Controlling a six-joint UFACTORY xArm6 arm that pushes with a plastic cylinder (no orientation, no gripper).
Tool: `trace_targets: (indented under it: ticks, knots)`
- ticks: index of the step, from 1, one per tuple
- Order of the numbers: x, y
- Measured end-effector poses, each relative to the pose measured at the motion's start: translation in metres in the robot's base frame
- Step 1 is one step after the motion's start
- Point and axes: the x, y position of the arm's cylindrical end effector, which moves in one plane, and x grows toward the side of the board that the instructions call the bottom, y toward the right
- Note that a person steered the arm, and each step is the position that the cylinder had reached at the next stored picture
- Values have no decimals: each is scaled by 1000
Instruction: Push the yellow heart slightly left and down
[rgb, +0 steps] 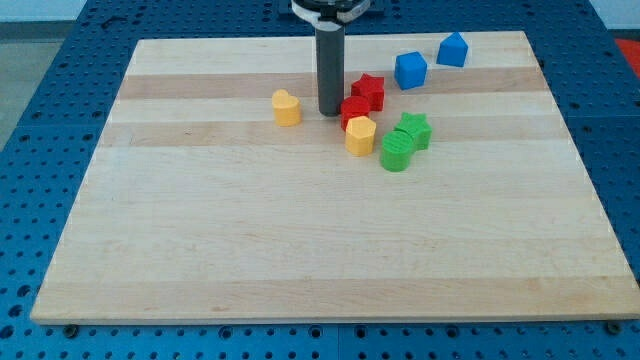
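The yellow heart (287, 107) lies on the wooden board (300, 240) in the upper middle. My tip (331, 112) stands just to the heart's right, a small gap apart, and right beside the left of a red block (353, 110). A second yellow block (361, 134) lies just below that red block, touching it.
A red star (369, 91) sits above the red block. A green star (412, 130) and a green round block (396, 153) lie right of the second yellow block. Two blue blocks (410, 70) (453, 49) lie near the board's top edge, at the right.
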Motion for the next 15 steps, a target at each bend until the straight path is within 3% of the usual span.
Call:
trace_targets:
  ticks: [2, 4, 6, 8, 9, 11, 15]
  knots:
    - [18, -12]
    - [0, -57]
    - [-6, -41]
    - [-57, -33]
    - [-55, -79]
    - [19, -137]
    - [18, -141]
